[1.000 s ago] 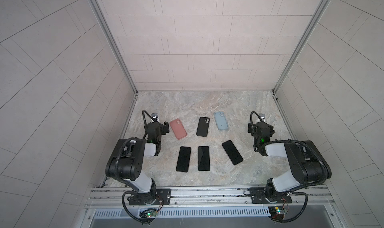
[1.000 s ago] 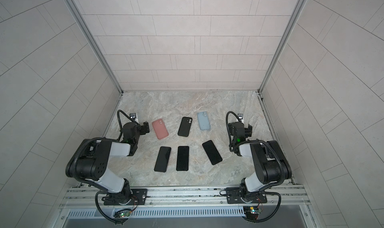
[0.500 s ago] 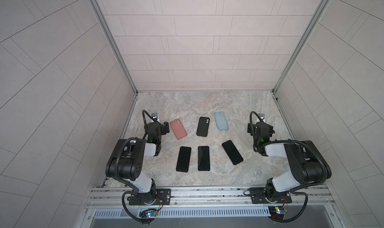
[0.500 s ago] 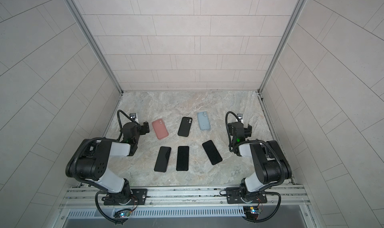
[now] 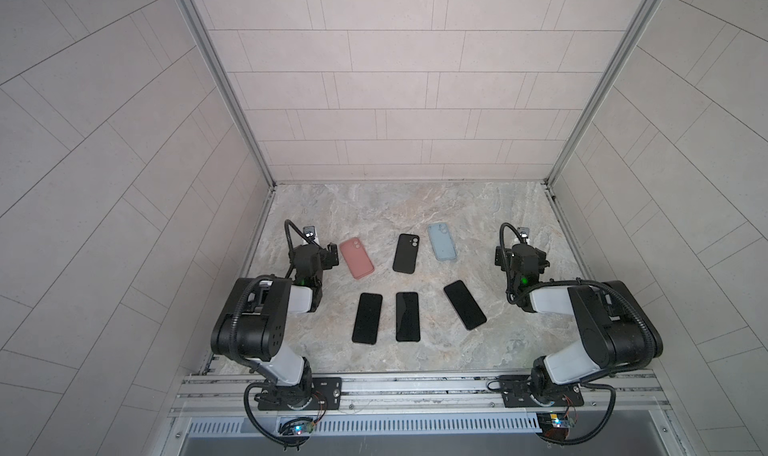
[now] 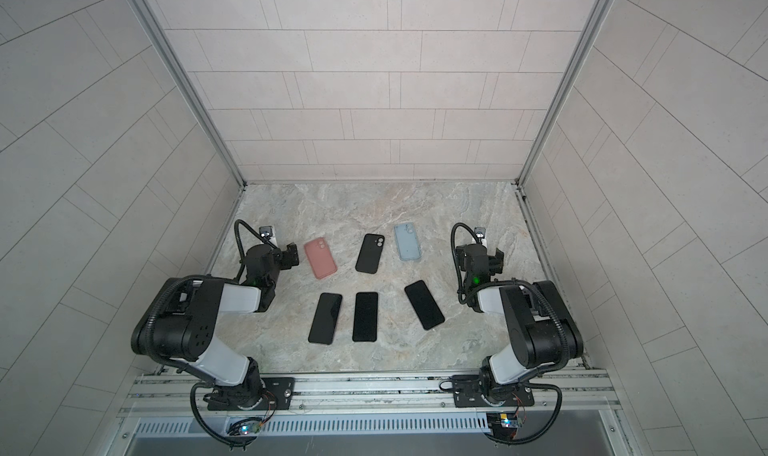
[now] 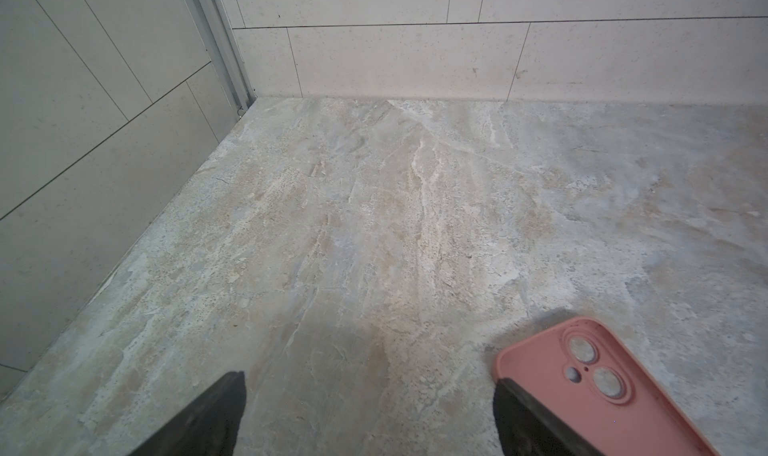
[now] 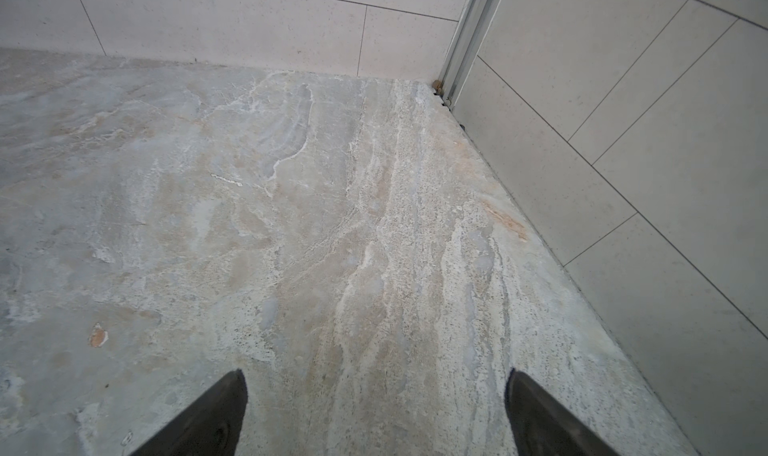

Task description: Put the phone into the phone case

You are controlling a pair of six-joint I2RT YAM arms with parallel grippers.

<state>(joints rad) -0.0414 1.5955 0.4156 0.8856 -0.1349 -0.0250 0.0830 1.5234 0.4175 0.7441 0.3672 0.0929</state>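
Pink case (image 5: 356, 259), blk case (image 5: 405, 253), lt-blue case (image 5: 442, 242) — 3 phones (image 5: 367, 318) (image 5: 407, 316) (image 5: 464, 304) blk, tabletop (image 5: 374, 208) grey-beige marbled

The left arm (image 5: 249, 325) and right arm (image 5: 598, 333) are showing black joint housings and pale grey links; black cables (image 5: 286, 242) are looping at the wrists; green lights (image 5: 524, 280) are glowing.

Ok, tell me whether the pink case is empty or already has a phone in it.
Empty. The pink case lies flat on the table; stone shows through its camera holes, and the three phones lie apart.
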